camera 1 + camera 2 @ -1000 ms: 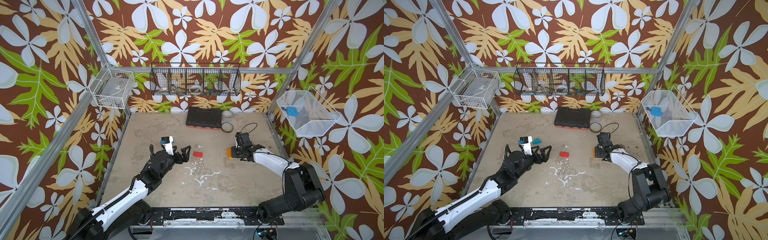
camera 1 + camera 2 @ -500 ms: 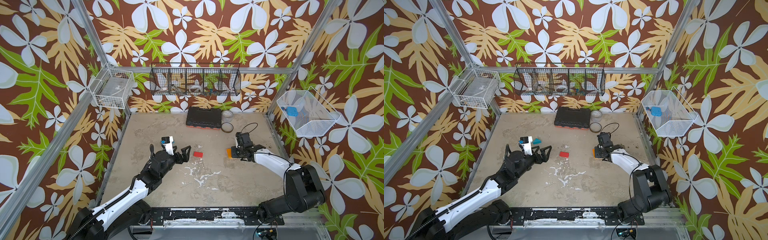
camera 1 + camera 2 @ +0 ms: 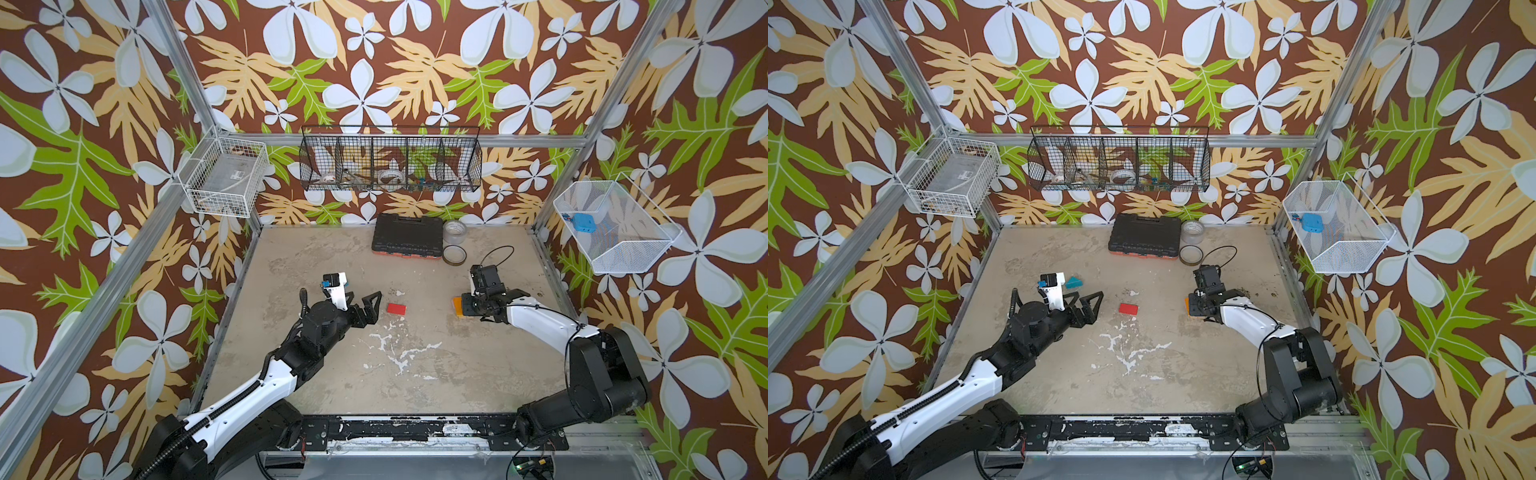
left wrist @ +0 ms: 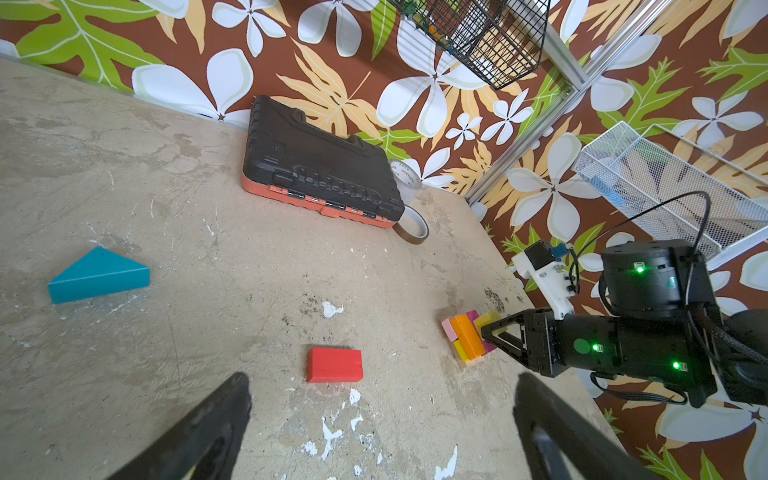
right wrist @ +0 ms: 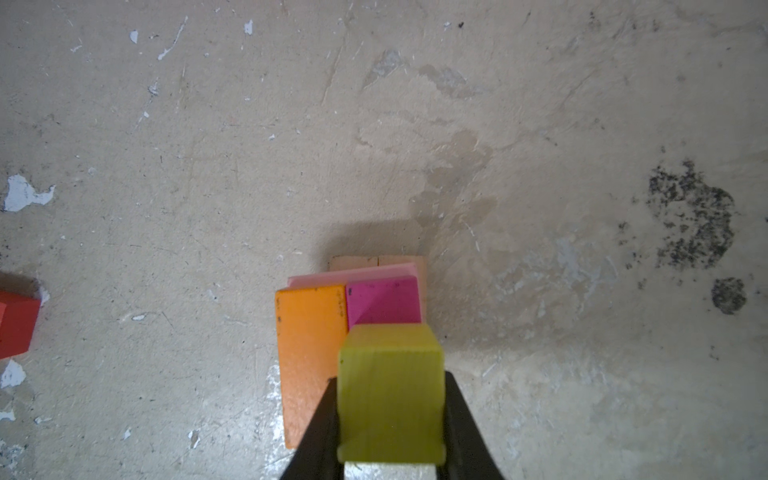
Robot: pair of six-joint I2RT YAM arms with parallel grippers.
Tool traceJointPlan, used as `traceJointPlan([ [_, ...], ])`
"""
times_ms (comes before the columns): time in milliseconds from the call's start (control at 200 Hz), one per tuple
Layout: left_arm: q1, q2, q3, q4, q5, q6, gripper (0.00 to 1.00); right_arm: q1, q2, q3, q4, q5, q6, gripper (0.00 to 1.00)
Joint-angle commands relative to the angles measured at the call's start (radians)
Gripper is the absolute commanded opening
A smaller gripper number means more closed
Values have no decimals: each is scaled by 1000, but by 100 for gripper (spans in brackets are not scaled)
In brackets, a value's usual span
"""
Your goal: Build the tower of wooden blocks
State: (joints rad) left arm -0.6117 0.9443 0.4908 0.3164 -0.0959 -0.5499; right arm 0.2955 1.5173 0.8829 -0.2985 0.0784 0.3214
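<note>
Since neither arm has shifted over the last second, this reads as a hold at the placing step, and the block layout hasn't changed either. Right end effector (image 5: 390,376) is clamped on a yellow cube (image 5: 390,353), parked over the tower (image 4: 467,338) on the right side of the surface (image 3: 415,365). Tower so far: plain plank (image 5: 376,262) at the bottom, pink brick (image 5: 353,275) above it, then orange brick (image 5: 309,357) and magenta brick (image 5: 382,301) side by side. Cube is over the magenta brick's near end, right beside the orange one; can't tell whether it's seated or just above. Left end effector (image 4: 382,388) is spread wide and empty, aimed at the red brick (image 4: 334,365) lying flat just ahead of it, mid-surface. Teal wedge (image 4: 97,274) lies loose, well apart on the left. My read: tower is partway up — cube release is due next, red brick and wedge yet to go on. Stack edges look slightly skewed, so release gently.
</note>
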Motion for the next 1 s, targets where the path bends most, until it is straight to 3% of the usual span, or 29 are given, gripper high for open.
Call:
traceJointPlan([
  [0, 1, -1, 9, 23, 7, -5, 100, 0, 7, 5, -15, -4, -4, 21],
  [466, 1, -3, 9, 21, 9, -5, 100, 1, 12, 10, -17, 9, 3, 49],
  [997, 1, 2, 9, 25, 15, -9, 100, 1, -28, 4, 35, 20, 4, 53],
])
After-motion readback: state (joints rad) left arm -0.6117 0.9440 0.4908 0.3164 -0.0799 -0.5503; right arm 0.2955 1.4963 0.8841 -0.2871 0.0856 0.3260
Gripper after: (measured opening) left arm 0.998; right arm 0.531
